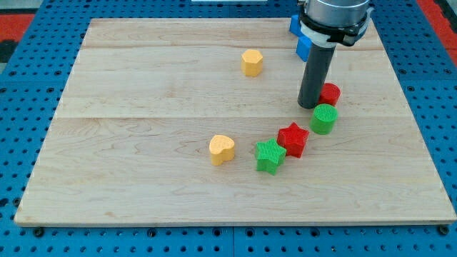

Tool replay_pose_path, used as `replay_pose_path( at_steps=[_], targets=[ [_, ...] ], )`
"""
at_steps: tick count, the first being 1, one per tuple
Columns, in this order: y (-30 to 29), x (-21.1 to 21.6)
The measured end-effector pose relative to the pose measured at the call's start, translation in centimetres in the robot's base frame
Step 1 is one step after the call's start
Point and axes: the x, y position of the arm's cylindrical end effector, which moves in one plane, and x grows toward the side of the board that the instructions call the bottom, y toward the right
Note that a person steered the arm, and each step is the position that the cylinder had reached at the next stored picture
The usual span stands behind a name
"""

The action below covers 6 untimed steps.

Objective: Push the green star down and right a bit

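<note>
Green star: one, well below-left of my tip, touching the one red star. My tip is a bare rod, holds nothing, just left of the red cylinder and green cylinder. Two yellow: hexagon upper-left, heart lower-left. Two blue blocks behind the rod, shape unclear. Wooden board.

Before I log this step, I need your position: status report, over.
My tip up and right of the green star block, not touching. Red star block against its right side. Green cylinder block and red cylinder block beside my tip.
</note>
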Motion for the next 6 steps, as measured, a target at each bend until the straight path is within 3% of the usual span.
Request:
replay_pose_path(
  at_steps=[2, 4, 5, 6],
  targets=[
    [-0.3, 2.6],
    [-9.3, 2.5],
    [-9.5, 6.5],
    [-5.2, 11.3]
  ],
)
